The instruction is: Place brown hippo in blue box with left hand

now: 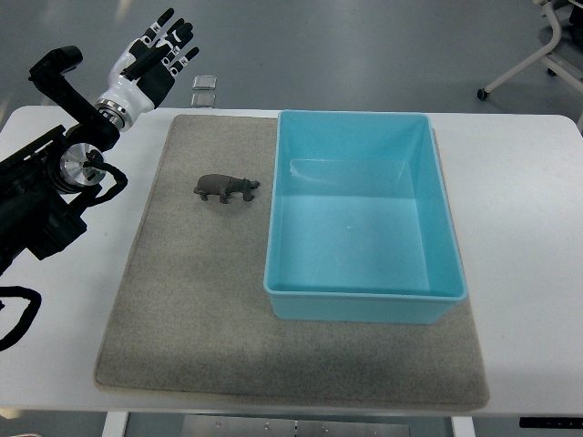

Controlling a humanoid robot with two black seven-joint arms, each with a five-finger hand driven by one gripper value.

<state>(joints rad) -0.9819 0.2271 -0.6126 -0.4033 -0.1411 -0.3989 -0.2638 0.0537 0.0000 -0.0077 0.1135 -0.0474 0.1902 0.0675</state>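
Note:
A small dark brown animal figure [226,188] stands on the grey mat [200,300], just left of the blue box [364,289]. The box holds nothing. My left hand [157,53] is raised over the table's far left corner, well up and left of the figure, with its fingers spread and nothing in them. The right arm does not show.
The mat lies on a white table [519,228]. Two small clear squares [204,89] sit on the floor beyond the table's far edge. A chair's base [537,59] stands at the far right. My left arm's black links [46,196] cover the table's left side.

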